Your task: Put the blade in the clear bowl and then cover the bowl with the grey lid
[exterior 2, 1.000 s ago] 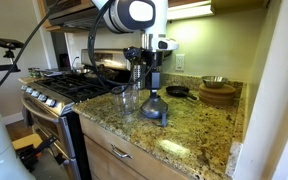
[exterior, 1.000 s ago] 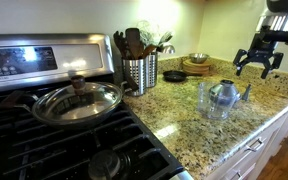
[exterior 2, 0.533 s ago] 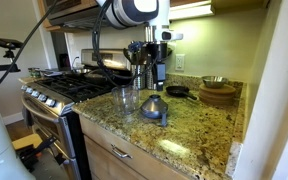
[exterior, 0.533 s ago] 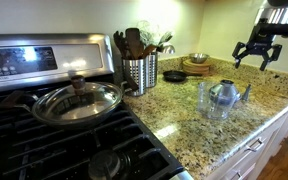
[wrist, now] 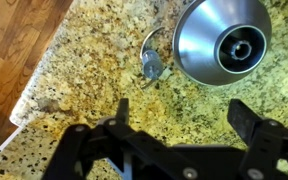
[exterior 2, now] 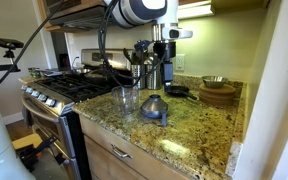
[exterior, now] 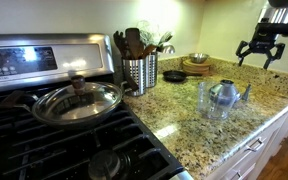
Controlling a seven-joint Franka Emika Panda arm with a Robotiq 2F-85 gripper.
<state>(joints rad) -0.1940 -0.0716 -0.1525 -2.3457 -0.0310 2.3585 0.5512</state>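
Tool (exterior: pixel 258 58) hangs high over tabletop (exterior: pixel 174 112), off to one side of the items, jaws spread wide w/ nothing btwn them. Wrist view: grey lid (wrist: pixel 224 40) sits on granite beyond the fingertips, blade (wrist: pixel 152 67) just beside lid's rim, both well clear of tool. In an exterior view clear bowl (exterior: pixel 206 100) stands right by lid, on side away from tool; can't tell if they touch.
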